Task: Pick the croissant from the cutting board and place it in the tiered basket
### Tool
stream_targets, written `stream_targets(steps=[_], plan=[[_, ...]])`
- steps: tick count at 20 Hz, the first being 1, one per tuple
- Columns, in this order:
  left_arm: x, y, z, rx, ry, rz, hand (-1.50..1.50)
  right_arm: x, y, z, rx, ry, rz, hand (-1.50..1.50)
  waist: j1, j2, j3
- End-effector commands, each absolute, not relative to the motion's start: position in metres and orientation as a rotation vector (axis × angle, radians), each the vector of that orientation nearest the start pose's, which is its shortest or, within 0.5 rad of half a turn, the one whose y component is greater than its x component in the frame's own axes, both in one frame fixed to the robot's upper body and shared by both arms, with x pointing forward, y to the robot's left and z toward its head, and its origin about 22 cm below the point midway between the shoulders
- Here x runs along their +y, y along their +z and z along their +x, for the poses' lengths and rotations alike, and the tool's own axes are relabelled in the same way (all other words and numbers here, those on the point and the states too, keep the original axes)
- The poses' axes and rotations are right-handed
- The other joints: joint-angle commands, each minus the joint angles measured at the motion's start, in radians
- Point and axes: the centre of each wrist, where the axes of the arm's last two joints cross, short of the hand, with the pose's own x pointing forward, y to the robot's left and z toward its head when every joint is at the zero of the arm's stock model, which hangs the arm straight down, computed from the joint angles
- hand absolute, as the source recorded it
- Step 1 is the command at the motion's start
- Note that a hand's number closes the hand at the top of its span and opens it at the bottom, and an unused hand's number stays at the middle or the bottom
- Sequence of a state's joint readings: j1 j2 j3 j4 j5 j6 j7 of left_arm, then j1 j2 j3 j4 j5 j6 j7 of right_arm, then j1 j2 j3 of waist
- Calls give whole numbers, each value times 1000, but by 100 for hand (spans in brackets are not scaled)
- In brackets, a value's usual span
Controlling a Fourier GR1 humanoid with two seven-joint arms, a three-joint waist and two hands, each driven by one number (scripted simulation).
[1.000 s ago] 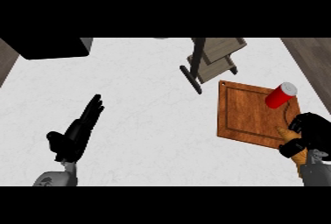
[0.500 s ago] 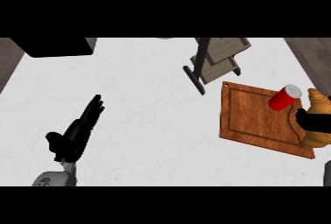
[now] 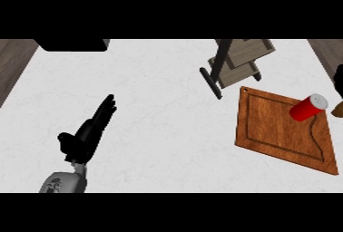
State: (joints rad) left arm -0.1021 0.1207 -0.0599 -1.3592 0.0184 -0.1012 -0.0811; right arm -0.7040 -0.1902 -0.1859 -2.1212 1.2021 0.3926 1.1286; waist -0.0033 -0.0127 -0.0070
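The wooden cutting board [image 3: 278, 136] lies at the right of the white counter [image 3: 154, 104]. A brown tip of the croissant [image 3: 337, 108] shows at the view's right edge, off the board. Directly above it is a black sliver of my right hand [image 3: 339, 80], which carries the croissant; most of both is cut off by the edge. The tiered basket [image 3: 242, 61], tan trays on a black stand, sits at the back just beyond the board's far corner. My left hand [image 3: 85, 133] rests open at the lower left, fingers straight and pointing away.
A red can [image 3: 307, 107] with a white lid stands on the board's right part. A black appliance [image 3: 70, 44] sits at the back left corner. The counter ends at dark wood strips on the left [image 3: 13, 68] and back right.
My right hand has risen and moved right and back with the croissant, from over the board's right edge to nearly out of the view. The left hand has stayed still.
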Motion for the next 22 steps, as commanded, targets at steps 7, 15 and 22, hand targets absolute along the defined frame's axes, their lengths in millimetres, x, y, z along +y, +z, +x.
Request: stream_targets(steps=[7, 15, 22], plan=[[233, -22, 269, -1529, -263, -96, 0, -199, 396, 308, -1014, -159, -1367, 150, 38, 15, 2], [231, -15, 272, -1552, -266, -115, 0, -238, 419, 378, -996, -121, -1271, 150, 59, 30, 6], [238, -23, 277, -1550, -277, -103, 0, -227, 401, 424, -983, -100, -1216, 150, 50, 33, 5]])
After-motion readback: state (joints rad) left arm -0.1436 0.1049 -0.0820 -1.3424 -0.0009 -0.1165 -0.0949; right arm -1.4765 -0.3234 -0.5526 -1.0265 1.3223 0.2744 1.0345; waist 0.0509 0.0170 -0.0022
